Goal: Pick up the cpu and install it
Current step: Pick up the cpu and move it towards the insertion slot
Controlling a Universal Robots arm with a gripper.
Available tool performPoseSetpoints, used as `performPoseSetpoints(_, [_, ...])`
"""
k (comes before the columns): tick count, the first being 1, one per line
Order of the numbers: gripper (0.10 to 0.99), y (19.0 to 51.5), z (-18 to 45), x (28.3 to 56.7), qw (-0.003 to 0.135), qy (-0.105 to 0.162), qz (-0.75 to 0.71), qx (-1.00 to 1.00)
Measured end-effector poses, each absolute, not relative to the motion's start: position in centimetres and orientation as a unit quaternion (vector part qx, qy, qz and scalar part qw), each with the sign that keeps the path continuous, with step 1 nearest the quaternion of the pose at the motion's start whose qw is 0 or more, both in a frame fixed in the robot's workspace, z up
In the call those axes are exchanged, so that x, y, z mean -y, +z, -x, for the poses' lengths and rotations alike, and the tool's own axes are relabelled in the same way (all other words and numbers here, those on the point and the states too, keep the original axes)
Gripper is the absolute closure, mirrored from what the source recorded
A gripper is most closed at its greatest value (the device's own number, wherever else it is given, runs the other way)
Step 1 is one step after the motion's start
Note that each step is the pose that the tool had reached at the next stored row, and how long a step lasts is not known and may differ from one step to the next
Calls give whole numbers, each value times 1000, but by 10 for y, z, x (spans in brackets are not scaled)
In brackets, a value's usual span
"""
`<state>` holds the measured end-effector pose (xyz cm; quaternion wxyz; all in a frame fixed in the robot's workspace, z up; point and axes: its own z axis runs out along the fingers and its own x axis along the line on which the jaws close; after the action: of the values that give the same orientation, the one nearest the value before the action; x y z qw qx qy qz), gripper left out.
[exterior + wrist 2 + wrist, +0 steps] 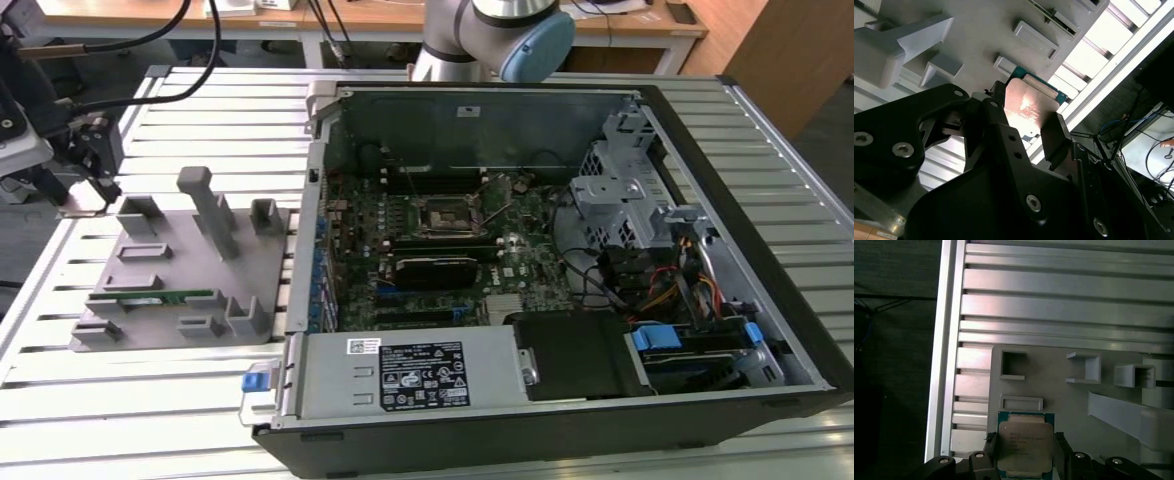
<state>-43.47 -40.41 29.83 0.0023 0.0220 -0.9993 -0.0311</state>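
Silvery cpu (1025, 447) sits clenched in the end effector (1025, 442) over the grey fixture plate (1054, 397), computer case (534, 442) well apart.

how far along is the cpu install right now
Done: nothing installed yet; the motherboard socket looks empty. In hand: the gripper is around the cpu at the edge of the grey fixture; I cannot tell whether it is gripped or lifted. Left: moving the cpu over to the socket and seating it.
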Motion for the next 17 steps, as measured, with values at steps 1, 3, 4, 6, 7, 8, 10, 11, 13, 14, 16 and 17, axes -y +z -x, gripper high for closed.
performPoseSetpoints(1, [557,298,435,404,2,-31,-22,999])
performPoseSetpoints(3, [557,299,435,404,2,-31,-22,999])
performPoseSetpoints(4, [557,299,435,404,2,-31,-22,999])
performPoseSetpoints(6, [557,299,435,404,2,-31,-22,999])
performPoseSetpoints(7, [557,300,435,404,2,-31,-22,999])
performPoseSetpoints(8, [557,300,435,404,2,-31,-22,999])
performPoseSetpoints(10, [557,300,435,404,2,-31,-22,999])
performPoseSetpoints(11, [557,301,435,404,2,-31,-22,999])
performPoseSetpoints(13, [557,301,435,404,2,-31,-22,999])
performPoseSetpoints(14, [557,301,435,404,2,-31,-22,999])
performPoseSetpoints(16, [557,302,435,404,2,-31,-22,999])
performPoseSetpoints(17, [557,302,435,404,2,-31,-22,999])
